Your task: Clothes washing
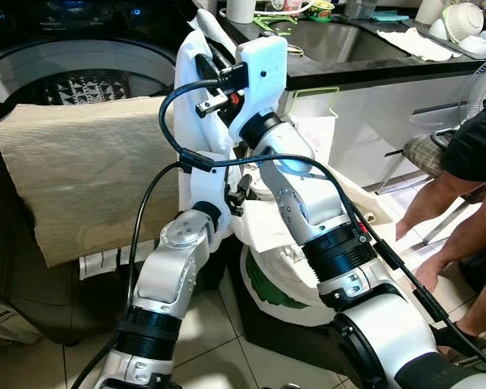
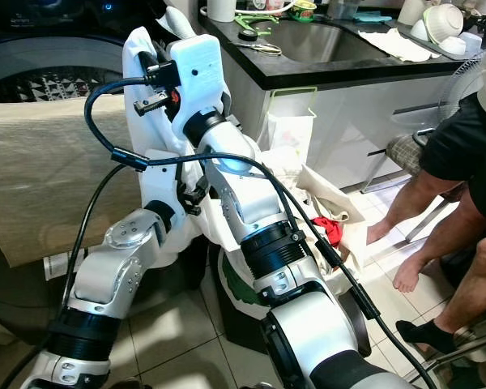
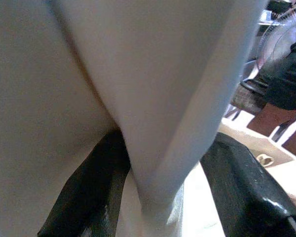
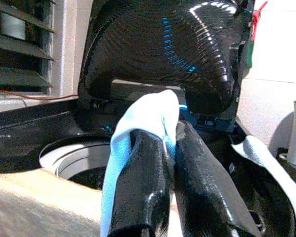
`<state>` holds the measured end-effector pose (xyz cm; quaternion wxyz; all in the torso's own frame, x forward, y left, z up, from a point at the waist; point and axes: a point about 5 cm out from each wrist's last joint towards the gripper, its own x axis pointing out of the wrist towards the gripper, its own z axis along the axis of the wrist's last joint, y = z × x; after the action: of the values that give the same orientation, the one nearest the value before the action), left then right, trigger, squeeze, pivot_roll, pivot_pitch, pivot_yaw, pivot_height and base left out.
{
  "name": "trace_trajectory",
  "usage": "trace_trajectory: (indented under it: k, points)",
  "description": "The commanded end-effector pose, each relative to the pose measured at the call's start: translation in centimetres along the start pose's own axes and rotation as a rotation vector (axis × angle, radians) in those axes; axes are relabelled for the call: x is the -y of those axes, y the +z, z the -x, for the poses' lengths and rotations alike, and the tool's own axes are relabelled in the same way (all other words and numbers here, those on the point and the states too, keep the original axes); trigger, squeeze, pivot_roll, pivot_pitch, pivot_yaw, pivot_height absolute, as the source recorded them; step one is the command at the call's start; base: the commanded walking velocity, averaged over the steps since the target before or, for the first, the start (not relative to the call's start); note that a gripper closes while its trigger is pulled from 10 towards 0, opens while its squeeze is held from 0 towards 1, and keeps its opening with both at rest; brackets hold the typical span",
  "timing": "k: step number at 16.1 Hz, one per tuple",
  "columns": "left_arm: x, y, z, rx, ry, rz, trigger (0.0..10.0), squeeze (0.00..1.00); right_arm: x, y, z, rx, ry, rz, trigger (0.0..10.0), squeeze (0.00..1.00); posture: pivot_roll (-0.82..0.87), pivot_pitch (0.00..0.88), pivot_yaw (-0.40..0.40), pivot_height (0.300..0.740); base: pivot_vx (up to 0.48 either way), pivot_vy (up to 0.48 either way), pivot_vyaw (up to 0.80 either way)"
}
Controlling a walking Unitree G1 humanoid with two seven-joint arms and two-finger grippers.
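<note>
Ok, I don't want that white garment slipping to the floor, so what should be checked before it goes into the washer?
1. Right claw shut on the white garment: ok, cloth pinched between the fingers.
2. Left claw gripping the same garment: not ok, fabric runs between its open fingers.
3. Washer lid raised: ok.
4. Drum opening free: not ok, a beige cloth drapes over the front rim.
5. Garment lifted clear of the laundry bag: cannot tell, the arms hide its lower end.
6. Person away from the arms: ok, seated to the robot's right.
</note>
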<state>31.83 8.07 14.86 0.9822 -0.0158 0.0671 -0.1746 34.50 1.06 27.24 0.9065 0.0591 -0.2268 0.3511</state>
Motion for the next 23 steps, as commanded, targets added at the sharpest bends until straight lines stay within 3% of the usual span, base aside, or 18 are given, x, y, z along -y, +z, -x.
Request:
trace_trajectory:
  k: [1, 16, 23]
  points:
    - [0.5, -0.3, -0.2, -0.009, -0.021, -0.014, 0.0, 0.00, -3.8, 0.6, -1.3, 0.048, 0.046, -0.140, 10.0, 0.00, 0.12, 0.000, -0.081, 0.740, 0.000, 0.000, 0.00]
    - [-0.2, -0.2, -0.3, 0.024, 0.017, -0.049, 0.0, 0.00, -3.3, -0.1, -0.7, 0.017, 0.050, -0.138, 10.0, 0.00, 0.12, 0.000, -0.071, 0.740, 0.000, 0.000, 0.00]
    - [-0.2, 0.1, -0.6, 0.038, 0.000, -0.058, 0.0, 0.00, -2.8, -1.2, -0.4, -0.057, 0.073, -0.138, 10.0, 0.00, 0.11, 0.000, -0.078, 0.740, 0.000, 0.000, 0.00]
